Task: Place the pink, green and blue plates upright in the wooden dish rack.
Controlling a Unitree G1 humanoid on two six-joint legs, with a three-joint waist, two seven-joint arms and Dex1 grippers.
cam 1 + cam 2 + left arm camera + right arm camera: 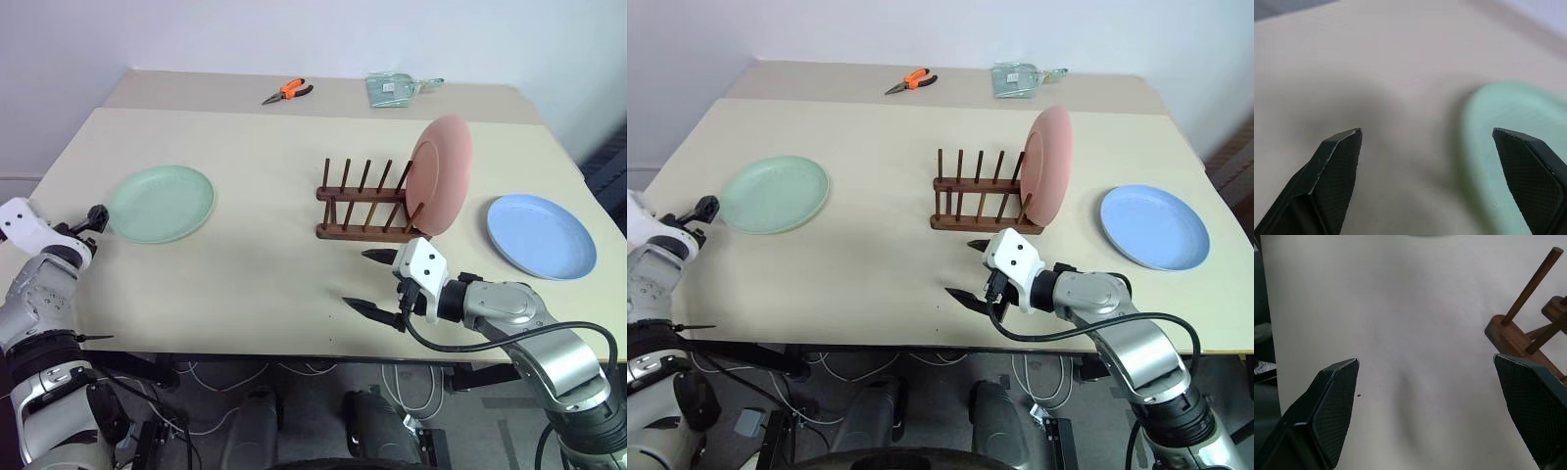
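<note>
- pink plate (pixel 440 173) already upright in the wooden dish rack (pixel 364 203), frame centre
- left gripper (pixel 96 221), jaws spread, lined up on the green plate (pixel 162 203) rim for pickup
- right gripper (pixel 376 282) idle, jaws released

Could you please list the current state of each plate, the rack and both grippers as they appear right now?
Pale pink round plastic plate: standing upright in the rack's right end.
Pale mint green plate: lying flat on the table, outside the rack.
Light blue plate: flat on the table, right of the rack.
Dark brown wooden dish rack: holds one plate, other slots empty.
Left gripper: open, empty, beside the green plate.
Right gripper: open, empty.
</note>
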